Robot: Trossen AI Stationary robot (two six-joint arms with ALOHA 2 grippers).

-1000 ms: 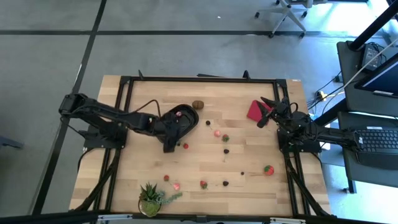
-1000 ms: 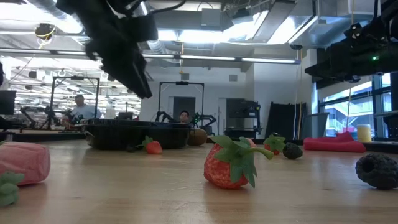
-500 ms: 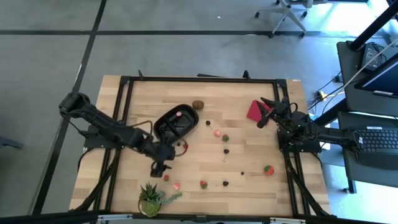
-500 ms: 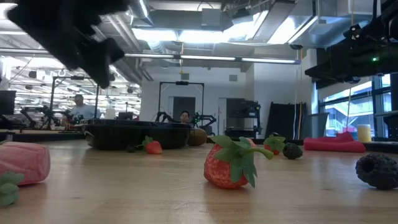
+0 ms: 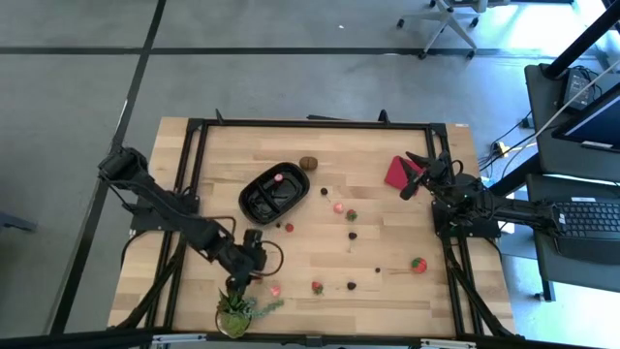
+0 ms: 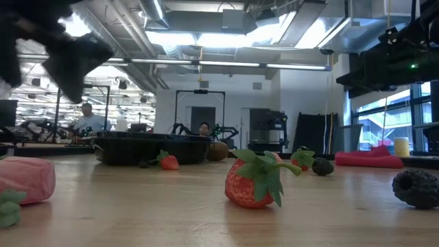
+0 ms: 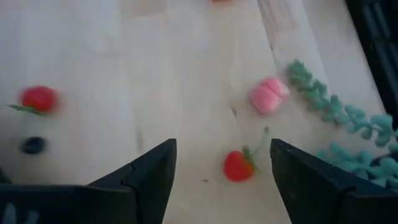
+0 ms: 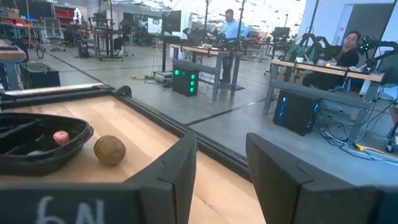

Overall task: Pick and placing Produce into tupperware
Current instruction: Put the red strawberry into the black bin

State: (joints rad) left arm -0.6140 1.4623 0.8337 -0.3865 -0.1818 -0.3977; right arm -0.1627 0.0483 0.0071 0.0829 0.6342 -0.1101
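Observation:
The black tupperware tray (image 5: 274, 191) sits on the table's middle-left with a pink-red piece (image 5: 277, 178) inside, and the brown round piece (image 5: 309, 163) lies just beyond it. Small red fruit and dark berries lie scattered over the table's middle and near side. My left gripper (image 5: 248, 275) hovers open near the near edge. In its wrist view a small strawberry (image 7: 238, 165) shows between its fingers, untouched, with a pink piece (image 7: 268, 95) beyond. My right gripper (image 5: 412, 179) waits open at the far right, beside the red square (image 5: 396, 173).
The green potted plant (image 5: 235, 310) stands at the near edge, right by my left gripper, and its fronds (image 7: 336, 118) reach into the wrist view. A strawberry (image 6: 254, 182) and a dark berry (image 6: 417, 186) lie close to the low camera. The black frame rail (image 5: 320, 123) borders the table.
My left gripper has travelled from over the tray toward the table's near edge, ending by the small strawberry and the potted plant. The tray and the fruit have stayed put.

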